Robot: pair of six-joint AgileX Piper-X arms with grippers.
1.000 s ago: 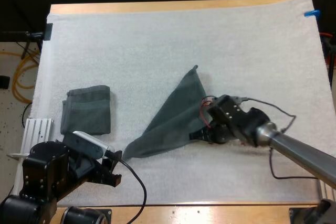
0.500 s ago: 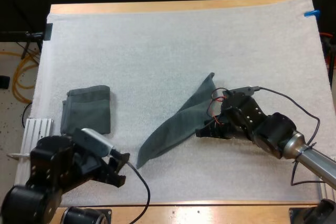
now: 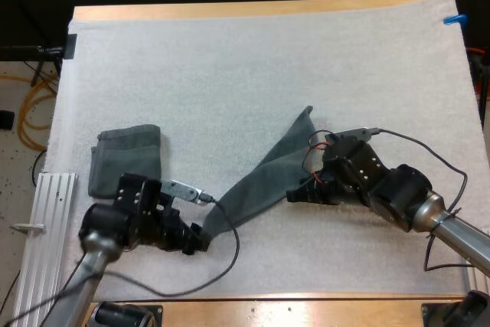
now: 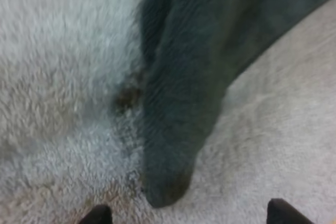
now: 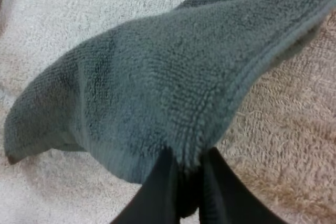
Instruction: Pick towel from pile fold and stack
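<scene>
A dark grey-green towel (image 3: 260,181) lies stretched in a long diagonal strip on the white mat (image 3: 230,59), from its far tip to a near corner at the lower left. My right gripper (image 3: 298,194) is shut on the towel's right edge; in the right wrist view its fingers (image 5: 157,192) pinch the towel (image 5: 157,77) hem from both sides. My left gripper (image 3: 200,238) sits low at the towel's near corner. In the left wrist view its fingertips (image 4: 97,215) stand wide apart on either side of the towel (image 4: 189,77) corner, clear of it.
A folded towel (image 3: 126,160) lies at the mat's left side, just beyond my left arm. A ribbed metal rail (image 3: 52,206) runs along the table's left edge. The far half of the mat is bare.
My left arm has come down, bringing its gripper to the towel's near corner. My right gripper lifted the towel's edge a second ago and now holds still.
</scene>
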